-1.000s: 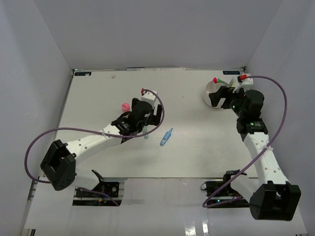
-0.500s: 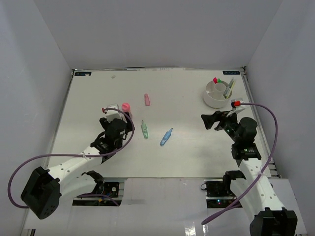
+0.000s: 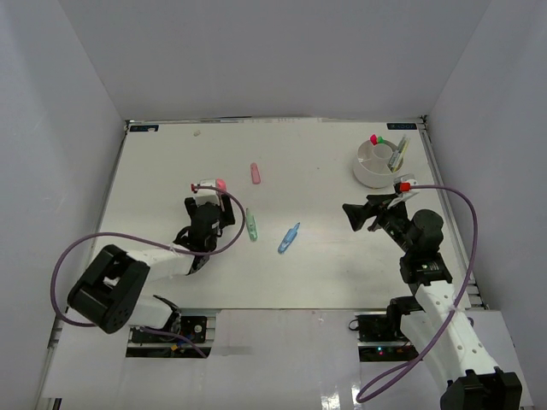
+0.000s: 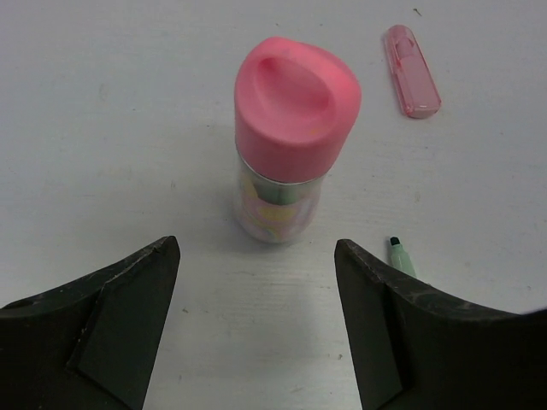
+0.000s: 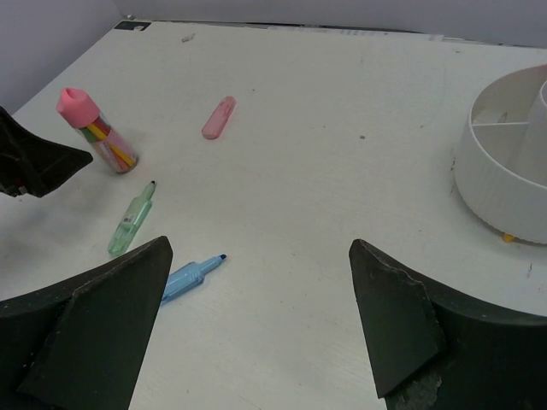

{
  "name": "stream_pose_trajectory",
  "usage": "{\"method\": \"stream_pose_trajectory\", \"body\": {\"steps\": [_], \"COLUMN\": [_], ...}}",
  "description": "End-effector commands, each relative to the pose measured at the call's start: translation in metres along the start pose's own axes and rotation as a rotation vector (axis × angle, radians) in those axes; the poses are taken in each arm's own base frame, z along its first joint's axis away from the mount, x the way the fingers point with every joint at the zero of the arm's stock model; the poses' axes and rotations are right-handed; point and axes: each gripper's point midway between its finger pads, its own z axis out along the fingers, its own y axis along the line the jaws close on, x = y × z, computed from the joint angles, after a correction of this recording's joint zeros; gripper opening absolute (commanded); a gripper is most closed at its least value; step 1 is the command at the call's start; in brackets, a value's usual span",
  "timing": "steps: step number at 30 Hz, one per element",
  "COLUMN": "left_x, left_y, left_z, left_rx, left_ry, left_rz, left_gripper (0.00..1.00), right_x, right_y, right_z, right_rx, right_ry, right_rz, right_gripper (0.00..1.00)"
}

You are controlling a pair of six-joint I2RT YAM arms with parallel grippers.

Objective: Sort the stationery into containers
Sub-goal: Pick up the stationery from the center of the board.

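A pink-capped clear tube of coloured sticks (image 3: 219,184) stands upright on the table, also in the left wrist view (image 4: 291,145). My left gripper (image 3: 211,203) is open and empty just short of it (image 4: 256,248). A pink eraser (image 3: 255,173), a green pen (image 3: 250,225) and a blue pen (image 3: 289,237) lie mid-table. The round white tub (image 3: 369,175) with dividers stands at the far right and holds highlighters and pens. My right gripper (image 3: 359,212) is open and empty (image 5: 256,248), nearer than the tub, facing the blue pen (image 5: 190,275).
White walls enclose the table on the left, back and right. The tub (image 5: 504,171) sits close to the right wall. The eraser (image 5: 219,117), green pen (image 5: 131,220) and pink-capped tube (image 5: 94,128) show in the right wrist view.
My left arm has pulled back from near the eraser and now faces the pink-capped tube. My right arm has drawn back from the tub toward the near side, empty.
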Motion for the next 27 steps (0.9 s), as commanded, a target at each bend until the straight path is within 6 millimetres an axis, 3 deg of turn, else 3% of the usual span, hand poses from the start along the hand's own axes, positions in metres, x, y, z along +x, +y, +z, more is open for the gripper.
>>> {"method": "stream_pose_trajectory", "body": {"steps": [1, 15, 27], "left_x": [-0.023, -0.004, -0.008], "left_y": [-0.016, -0.014, -0.012], "left_z": [0.014, 0.036, 0.042], "left_rx": [0.054, 0.015, 0.001], "left_ry": [-0.069, -0.087, -0.153], "left_rz": [0.001, 0.012, 0.022], "left_gripper": [0.83, 0.79, 0.71], "right_x": [-0.014, -0.011, -0.008], "right_y": [0.005, 0.007, 0.010], "right_z": [0.001, 0.004, 0.004], "right_rx": [-0.024, -0.044, -0.064], "right_ry": [-0.053, -0.035, -0.025], "right_rz": [-0.049, -0.052, -0.058], "right_gripper": [0.91, 0.91, 0.92]}}
